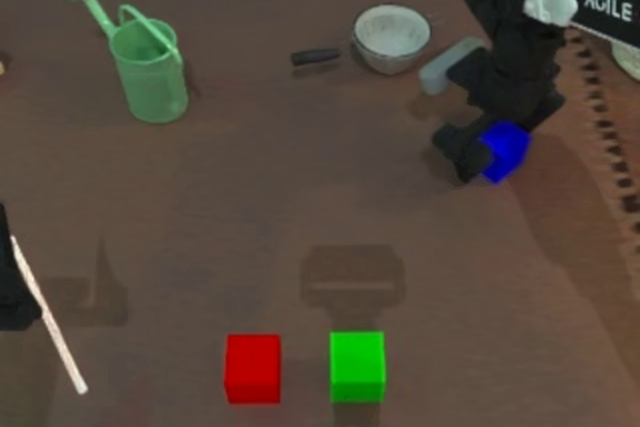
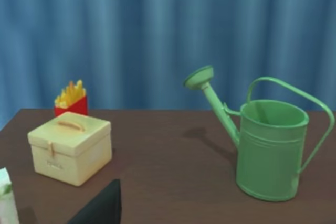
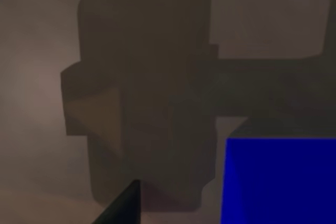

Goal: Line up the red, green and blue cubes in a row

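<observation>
The red cube and the green cube sit side by side near the table's front edge, a small gap between them. The blue cube is at the back right, turned at an angle, and part of it is hidden by my right gripper, which is down over it and open. In the right wrist view the blue cube looks large, and one dark fingertip stands apart from its side. My left gripper is parked at the left edge, open, with one fingertip in its wrist view.
A pale green watering can stands at the back left. A white bowl and a dark-handled tool lie along the back. A cream box and a red fries carton show in the left wrist view.
</observation>
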